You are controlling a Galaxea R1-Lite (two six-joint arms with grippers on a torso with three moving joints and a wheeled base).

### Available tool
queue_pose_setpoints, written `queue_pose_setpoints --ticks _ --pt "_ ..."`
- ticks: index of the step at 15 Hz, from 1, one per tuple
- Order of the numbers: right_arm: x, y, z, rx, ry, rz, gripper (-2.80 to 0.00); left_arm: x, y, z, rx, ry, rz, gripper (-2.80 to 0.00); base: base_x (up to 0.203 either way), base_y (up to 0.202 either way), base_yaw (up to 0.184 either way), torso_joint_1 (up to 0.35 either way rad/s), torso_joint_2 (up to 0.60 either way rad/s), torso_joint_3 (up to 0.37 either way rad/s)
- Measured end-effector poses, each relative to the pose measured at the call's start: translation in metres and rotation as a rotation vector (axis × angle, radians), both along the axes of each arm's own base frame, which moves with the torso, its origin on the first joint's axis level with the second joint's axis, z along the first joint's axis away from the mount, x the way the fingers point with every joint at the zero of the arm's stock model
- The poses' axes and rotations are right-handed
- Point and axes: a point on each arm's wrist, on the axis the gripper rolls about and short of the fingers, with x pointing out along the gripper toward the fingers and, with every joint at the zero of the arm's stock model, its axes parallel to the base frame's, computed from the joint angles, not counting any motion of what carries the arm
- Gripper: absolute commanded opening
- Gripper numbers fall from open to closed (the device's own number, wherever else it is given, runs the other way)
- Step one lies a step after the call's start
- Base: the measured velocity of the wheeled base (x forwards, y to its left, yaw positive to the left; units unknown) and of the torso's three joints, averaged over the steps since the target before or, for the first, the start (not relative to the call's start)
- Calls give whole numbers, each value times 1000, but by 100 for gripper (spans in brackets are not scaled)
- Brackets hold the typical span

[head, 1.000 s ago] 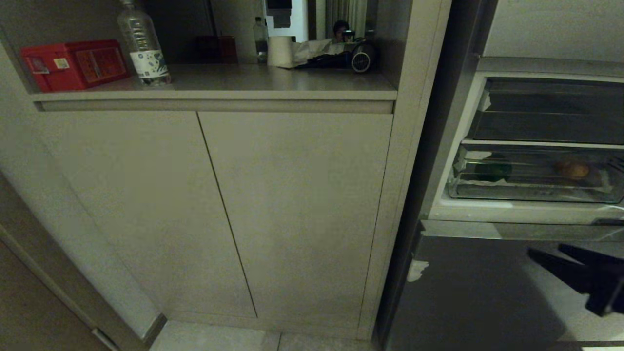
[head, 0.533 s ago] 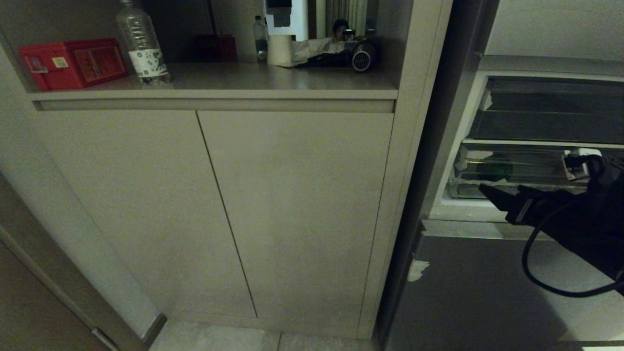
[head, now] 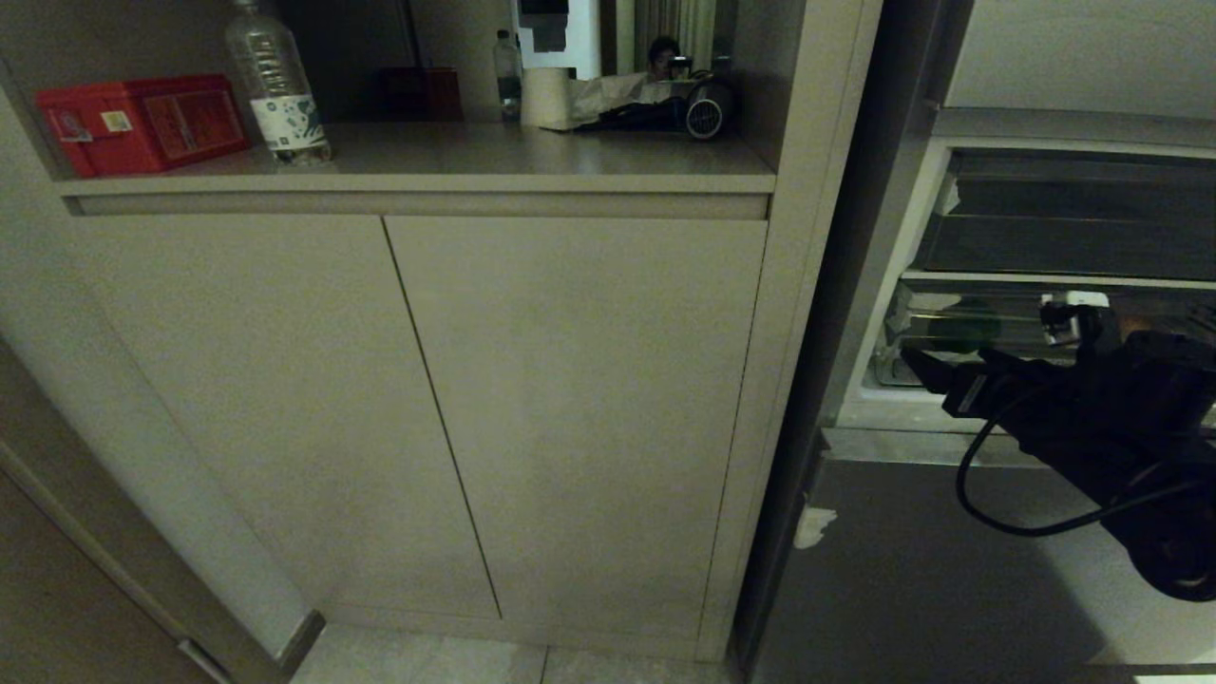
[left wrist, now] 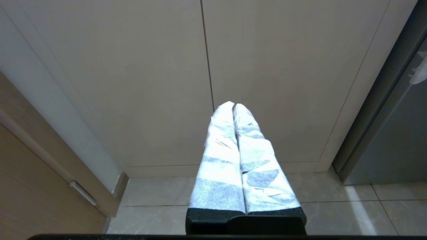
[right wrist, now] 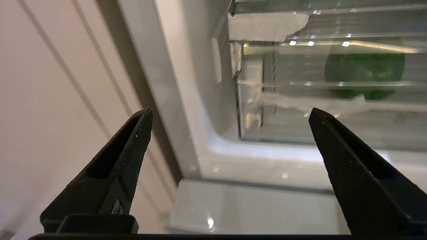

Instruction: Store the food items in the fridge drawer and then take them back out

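A red box [head: 142,123] and a water bottle [head: 277,90] sit on the shelf [head: 532,157] far left of the open fridge, above the shut cabinet doors [head: 418,408]. The left gripper [left wrist: 233,106] hangs parked in front of those doors, near the floor, its taped fingers pressed together on nothing.

At the fridge, the drawer [right wrist: 300,110] lies pushed in under a dark shelf, tape scraps on its near corner [right wrist: 267,26]. A green item [right wrist: 365,75] rests inside behind the clear front wall, toward the drawer's left end. An orange-brown item [head: 1135,325] shows only as a sliver farther right in the drawer, mostly hidden behind the arm.

The right gripper [head: 917,366] is level with the drawer's lower left front corner, just short of it, jaws spread wide and empty.

The drawer looks closed, so it likely has to come out before anything can be lifted. The risks: a finger could strike the fridge's white frame [right wrist: 206,156] beside the corner instead of catching the drawer's edge; smooth plastic could slip from the grip; a pull from one corner could skew the drawer and jam it, or roll the food about inside.
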Motion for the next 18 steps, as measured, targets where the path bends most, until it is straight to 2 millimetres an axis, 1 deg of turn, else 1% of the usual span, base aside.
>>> queue_pose_setpoints --ticks 6,11,15,18 --pt "21 -1 -9 -14 -12 -5 0 0 0 0 0 0 0 -280 0 0 0 0 0 0" --pt "32 -5 -8 -18 -35 -21 0 0 0 0 0 0 0 -280 0 0 0 0 0 0" --pt "40 -14 -7 -33 -50 -47 0 0 0 0 0 0 0 -280 0 0 0 0 0 0" --pt "46 -17 -7 -32 -61 -78 0 0 0 0 0 0 0 -280 0 0 0 0 0 0"
